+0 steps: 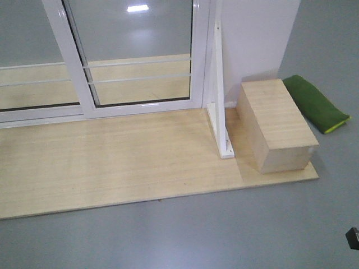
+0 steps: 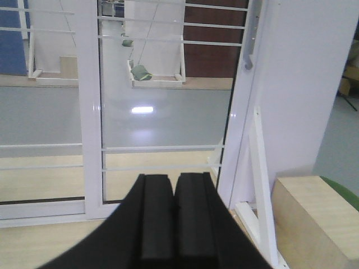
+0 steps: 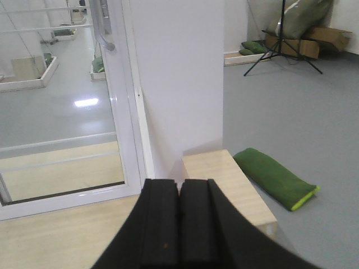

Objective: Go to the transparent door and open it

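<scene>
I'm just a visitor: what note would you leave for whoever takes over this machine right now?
Left hand: shut, empty. Right hand: shut, empty.
Tall clear-glass sliding door in a white frame: straight ahead, appears shut; its curved grey pull handle is on the right stile.
Done: the robot faces the door.
To do: probably drive closer over the light wooden platform, open a hand, grip the handle, slide the door leftward.

Wooden box [image 1: 277, 126] beside green cushion [image 1: 316, 103]

The matte-black left gripper [image 2: 174, 188] and matte-black right gripper [image 3: 179, 190] each have two flat, blocky fingers [image 2: 156, 224] on a flared base [image 2: 109, 249].
</scene>
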Tool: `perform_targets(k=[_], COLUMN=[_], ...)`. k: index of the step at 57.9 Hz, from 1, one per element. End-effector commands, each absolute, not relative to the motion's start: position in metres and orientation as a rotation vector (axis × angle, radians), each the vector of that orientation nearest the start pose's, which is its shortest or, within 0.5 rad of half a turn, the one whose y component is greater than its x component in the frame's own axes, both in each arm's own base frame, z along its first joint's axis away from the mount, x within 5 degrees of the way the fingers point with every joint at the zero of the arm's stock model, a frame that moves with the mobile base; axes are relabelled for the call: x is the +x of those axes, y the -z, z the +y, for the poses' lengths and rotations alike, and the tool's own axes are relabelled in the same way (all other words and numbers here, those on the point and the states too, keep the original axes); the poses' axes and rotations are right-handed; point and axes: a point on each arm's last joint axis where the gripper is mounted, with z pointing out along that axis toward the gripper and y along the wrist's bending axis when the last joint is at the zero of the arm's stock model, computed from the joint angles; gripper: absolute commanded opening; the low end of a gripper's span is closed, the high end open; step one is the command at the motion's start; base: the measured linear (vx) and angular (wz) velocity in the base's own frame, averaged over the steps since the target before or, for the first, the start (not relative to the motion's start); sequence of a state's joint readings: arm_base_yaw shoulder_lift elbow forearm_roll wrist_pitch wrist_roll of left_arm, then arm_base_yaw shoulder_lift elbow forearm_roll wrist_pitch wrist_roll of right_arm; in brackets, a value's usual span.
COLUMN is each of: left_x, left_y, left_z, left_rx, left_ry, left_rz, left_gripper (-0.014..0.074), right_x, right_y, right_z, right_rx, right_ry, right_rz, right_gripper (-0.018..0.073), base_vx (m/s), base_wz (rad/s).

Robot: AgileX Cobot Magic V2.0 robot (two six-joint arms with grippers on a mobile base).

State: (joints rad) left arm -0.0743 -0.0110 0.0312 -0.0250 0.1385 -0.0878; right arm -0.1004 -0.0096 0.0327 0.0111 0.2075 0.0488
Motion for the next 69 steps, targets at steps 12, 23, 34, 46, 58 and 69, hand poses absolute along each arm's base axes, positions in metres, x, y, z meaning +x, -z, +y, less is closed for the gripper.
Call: perform_targets(k=[12,23,34,46,58,69], left_x=[0.0563,0.0563,0.0563,0.0563,0.0563,0.0563], left_y=[-0.1933,-0.1933,-0.1933,-0.1933,-0.1933,-0.1933], left_z=[-0.0047,-0.0047,-0.0047,-0.0047,-0.0047,-0.0047], left_rx=[-0.035,-0.035,-0.035,-0.035,-0.035,-0.035], left_ry=[0.165,0.165,0.165,0.165,0.165,0.165], left_rz=[1.571,1.571,1.571,1.571,1.571,1.571], left_gripper=[-0.0006,-0.0006,-0.0006,-0.0006,-0.0006,-0.0006], right_x=[0.0556,0.0556,0.0556,0.0556,0.0556,0.0556], right_y=[-0.1916,-0.1916,-0.1916,-0.1916,-0.1916,-0.1916], right_z=[-0.0055,-0.0055,-0.0055,-0.0055,-0.0055,-0.0055], right_rx=[0.122,0.122,0.122,0.122,0.122,0.122], right_ry=[0.036,0.036,0.036,0.036,0.036,0.036], right_rz=[1.614,1.614,1.614,1.614,1.614,1.614], right_gripper=[-0.0009,-0.0009,-0.0009,-0.0009,-0.0009,-0.0009], base_vx=[0.7,0.62,0.55,0.44,0.32,0.27], base_wz=[0.25,0.2,0.13,0.08,0.04,0.05])
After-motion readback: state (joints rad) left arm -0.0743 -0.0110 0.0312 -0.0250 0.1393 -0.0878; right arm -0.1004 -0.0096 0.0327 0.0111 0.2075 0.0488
